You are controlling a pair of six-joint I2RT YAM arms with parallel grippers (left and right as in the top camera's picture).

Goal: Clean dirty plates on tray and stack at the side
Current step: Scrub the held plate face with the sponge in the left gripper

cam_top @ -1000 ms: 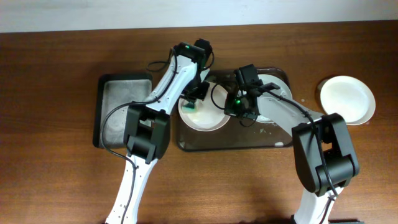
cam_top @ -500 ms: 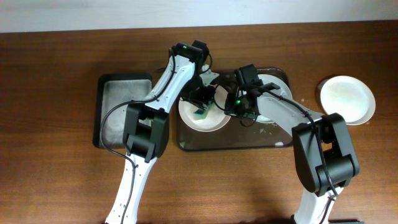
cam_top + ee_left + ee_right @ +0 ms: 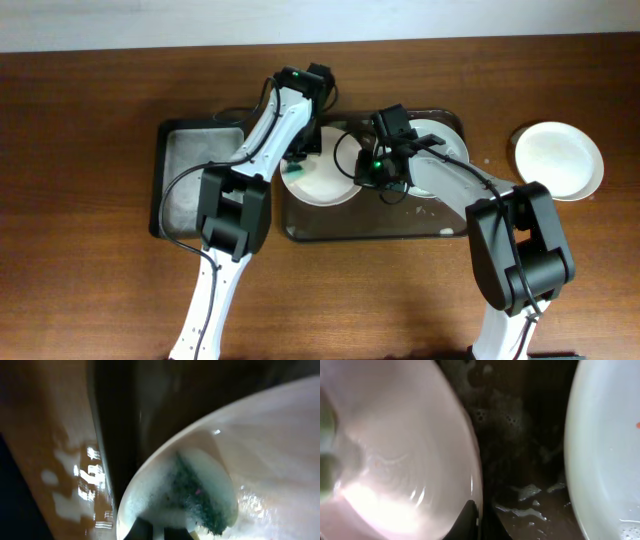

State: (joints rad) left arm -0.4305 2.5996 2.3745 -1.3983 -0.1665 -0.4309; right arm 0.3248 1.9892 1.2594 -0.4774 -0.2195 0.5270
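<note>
One white plate (image 3: 325,185) lies on the left part of the large dark tray (image 3: 370,228). My left gripper (image 3: 300,158) is shut on a green sponge (image 3: 197,495), which presses foam onto this plate's (image 3: 270,445) upper-left edge. My right gripper (image 3: 373,172) is shut on the same plate's right rim; in the right wrist view its fingers (image 3: 472,520) pinch the rim of the plate (image 3: 395,450). A second plate (image 3: 605,450), with an orange speck, lies on the tray's right part, largely under the right arm in the overhead view. A third plate (image 3: 558,160) rests on the table at right.
A smaller dark tray (image 3: 195,180) lies left of the large one, with the left arm passing over its right edge. Suds and water lie on the tray floor (image 3: 520,435) between the two plates. Brown table (image 3: 100,120) surrounds both trays.
The left gripper swept the sponge toward the plate's middle, then back up-left to its edge. The right gripper shifted slightly left, still holding the rim.
</note>
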